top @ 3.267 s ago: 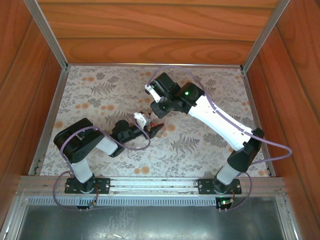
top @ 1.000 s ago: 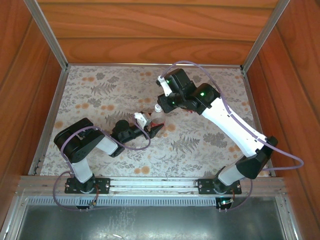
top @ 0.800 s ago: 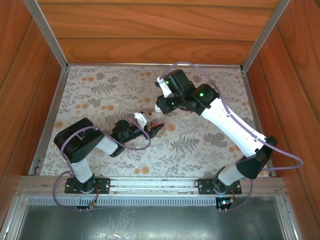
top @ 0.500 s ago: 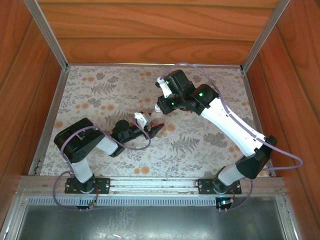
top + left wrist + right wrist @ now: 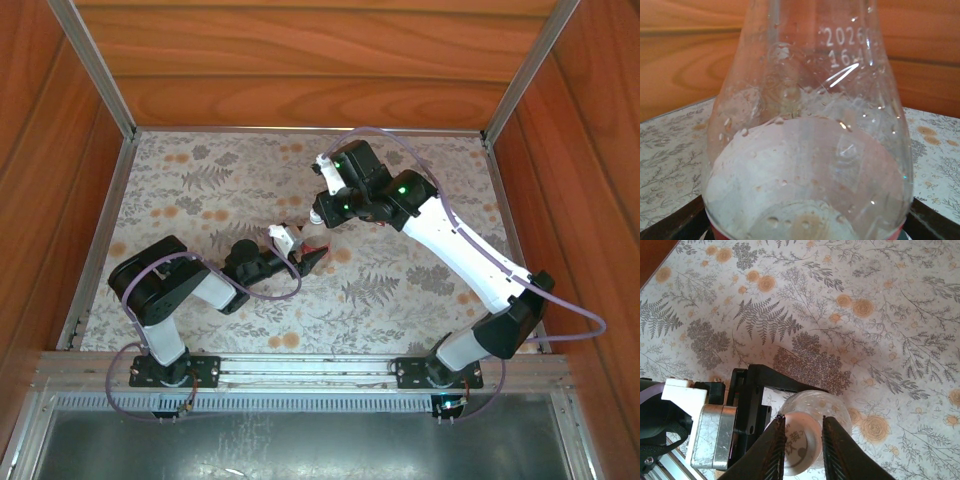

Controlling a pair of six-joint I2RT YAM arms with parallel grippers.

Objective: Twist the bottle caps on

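— One second ago the right hand (image 5: 318,214) stood wider over the neck. Now its fingers (image 5: 777,440) have drawn in on the white cap (image 5: 800,445), one on each side and touching it.
— And the clear bottle (image 5: 810,150)?
— Upright near the middle of the floral tabletop (image 5: 880,315), clamped low at its red label by the left hand (image 5: 306,255), whose grip has not shifted. The left wrist view looks straight at the wet shoulder, with dark jaws at both lower corners.
— Is the cap on the thread?
— From the right wrist it sits over the mouth, on top of the shoulder. I cannot tell whether the thread has caught, because the cap hides the neck.
— So what does that mean for the task?
— I judge the seating done and the turning next: the right hand twists while the left keeps the bottle from spinning. A tilted cap could cross-thread, so it should stay level.
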